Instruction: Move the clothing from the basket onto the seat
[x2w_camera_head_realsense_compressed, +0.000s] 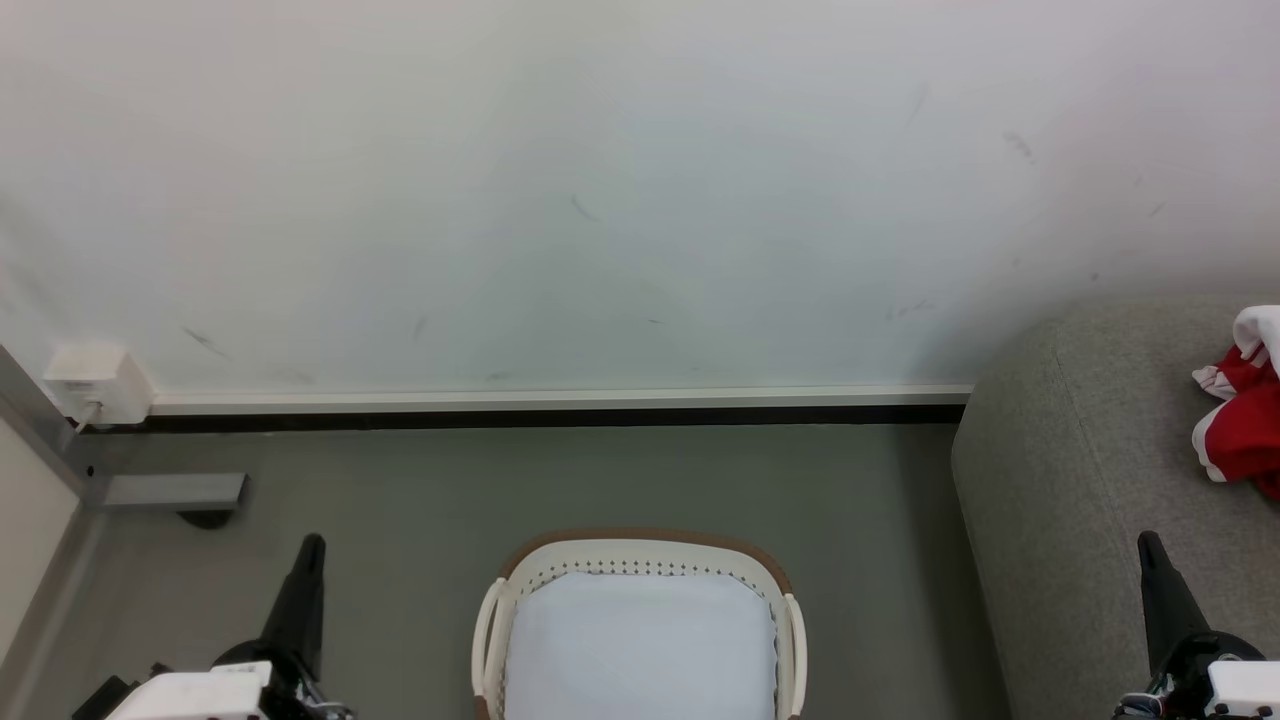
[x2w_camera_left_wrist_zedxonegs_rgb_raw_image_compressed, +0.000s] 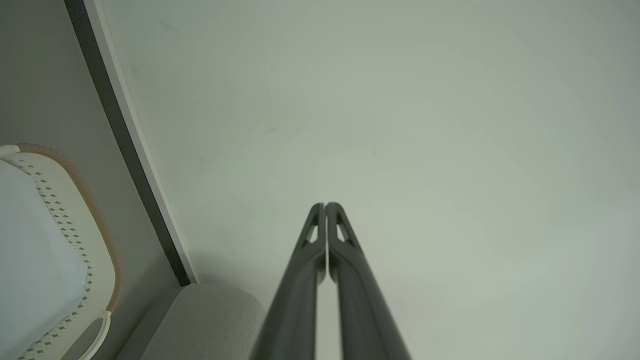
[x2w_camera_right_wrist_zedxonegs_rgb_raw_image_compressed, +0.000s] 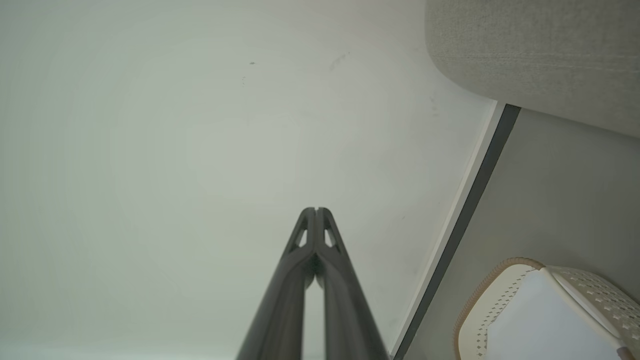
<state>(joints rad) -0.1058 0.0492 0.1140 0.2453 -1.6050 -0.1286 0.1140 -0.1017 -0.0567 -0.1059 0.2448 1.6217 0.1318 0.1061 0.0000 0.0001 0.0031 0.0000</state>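
The basket (x2w_camera_head_realsense_compressed: 640, 558) sits on the grey floor (x2w_camera_head_realsense_compressed: 420, 490) close to the white wall (x2w_camera_head_realsense_compressed: 600, 200), its pale lining (x2w_camera_head_realsense_compressed: 640, 645) showing. To its right stands the seat (x2w_camera_head_realsense_compressed: 1080, 470). The red and white clothing (x2w_camera_head_realsense_compressed: 1240, 440) lies bunched on top of the seat, at the far right edge of the head view, well apart from the basket. The left gripper (x2w_camera_head_realsense_compressed: 312, 548) and right gripper (x2w_camera_head_realsense_compressed: 1150, 545) hang low on either side of the basket. Each has its jaws pressed together, pinching nothing, and points towards the wall.
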